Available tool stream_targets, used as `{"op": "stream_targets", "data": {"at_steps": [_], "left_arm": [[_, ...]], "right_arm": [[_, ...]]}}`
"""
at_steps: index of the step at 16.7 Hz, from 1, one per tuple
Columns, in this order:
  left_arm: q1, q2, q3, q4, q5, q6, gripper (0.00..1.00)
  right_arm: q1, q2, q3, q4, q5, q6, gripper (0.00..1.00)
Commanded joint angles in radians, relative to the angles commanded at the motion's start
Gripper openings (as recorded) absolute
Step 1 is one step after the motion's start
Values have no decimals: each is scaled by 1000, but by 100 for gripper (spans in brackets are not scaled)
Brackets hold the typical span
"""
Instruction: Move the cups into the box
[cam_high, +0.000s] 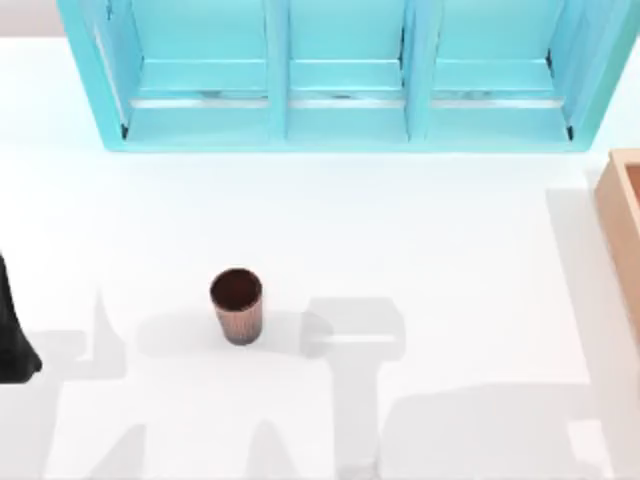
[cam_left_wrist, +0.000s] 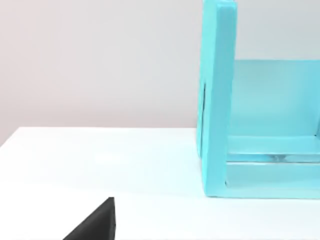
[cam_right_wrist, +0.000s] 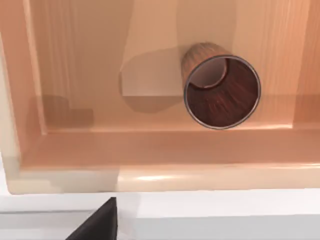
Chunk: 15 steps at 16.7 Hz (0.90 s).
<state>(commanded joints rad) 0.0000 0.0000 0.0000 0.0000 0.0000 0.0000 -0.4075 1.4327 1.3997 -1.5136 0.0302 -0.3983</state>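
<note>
copper-brown cup (cam_high: 237, 306) upright on the white desk (cam_high: 420, 240), left of centre, mouth up, long axis vertical, free on every side. nearer the left arm (cam_high: 12, 335), a dark shape at the desk's left edge; well apart from the box (cam_high: 622, 225), a tan corner at the far right edge. so, by judgement, a job for the left side: reach right toward the cup, lift, then a long carry across to the box, perhaps with a handover.

second cup (cam_right_wrist: 220, 90) already inside the box (cam_right_wrist: 150, 165), seen from the right wrist: resting on the browner floor near a wall, open mouth toward the camera, touching nothing but the box. half done, as judged.

left claw state: cannot tell; just a dark sliver (cam_left_wrist: 95, 222) at the frame's edge, with the turquoise shelf (cam_left_wrist: 218, 100) beyond it. right claw above the box, likewise a dark sliver (cam_right_wrist: 97, 222); wide or narrow, cannot tell. shelf (cam_high: 340, 70) along the far side, compartments holding no cup.
</note>
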Motion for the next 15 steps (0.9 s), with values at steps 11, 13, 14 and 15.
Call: {"op": "stream_targets", "data": {"at_steps": [11,13,14,15], "left_arm": [[0,0,0,0,0,0,100],[0,0,0,0,0,0,100],[0,0,0,0,0,0,100],[0,0,0,0,0,0,100]], "right_arm": [[110,87,144,-55,21,99,100],[224,184,250,-67,42,207,100],[296,243,317,-75,54,275,100],[379,309,393,-83,67,353,100]]}}
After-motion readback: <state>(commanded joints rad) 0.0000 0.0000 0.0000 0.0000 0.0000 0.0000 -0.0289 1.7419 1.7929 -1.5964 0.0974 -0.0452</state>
